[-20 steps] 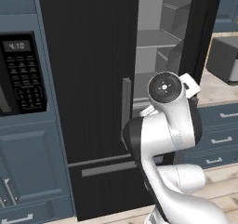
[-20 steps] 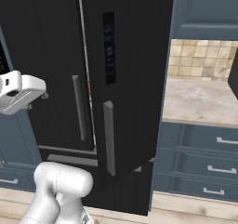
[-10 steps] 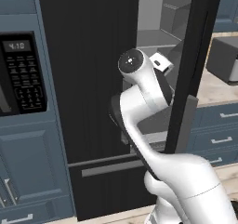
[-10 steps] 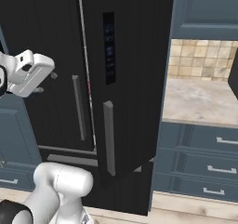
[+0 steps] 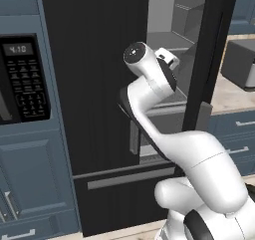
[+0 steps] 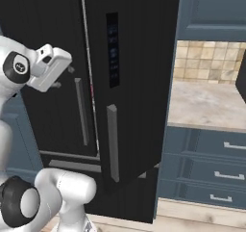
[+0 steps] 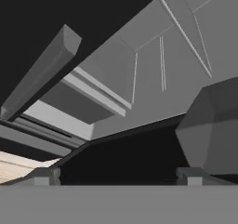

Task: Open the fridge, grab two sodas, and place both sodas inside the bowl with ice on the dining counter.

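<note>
Swinging leftward and in toward the fridge since a second earlier, the white hand had left its spot out in front of the open right door and now sat at the gap between the two doors. Its gripper (image 7: 118,175) stood released, the two grey fingertips (image 7: 44,174) spread wide at the bottom of the hand view with nothing between them. From where I stood, no can was in its hold.

Just beyond those tips, the hand view looked into the fridge's grey interior (image 7: 153,60), with slanted shelf edges and ribbed walls, and a grey bar handle (image 7: 39,76) running diagonally across the upper left of the picture. A dark block loomed on the right of that view; I could not tell what it was.

Seen from the left base camera, the arm's wrist (image 5: 149,64) was level with the shelved compartment, close against the black left door. The fridge (image 5: 94,84) had its right door (image 5: 206,60) swung out toward the room, its edge and handle facing the camera, and the lower drawer was shut. From the right base camera, that open door (image 6: 129,72) hid the shelves, with its dark control strip and grey handle facing out.

A microwave (image 5: 22,79) sat in the blue-grey cabinet to the left, and a beige counter (image 6: 206,106) ran to the right. No sodas could be made out on the shelves.
</note>
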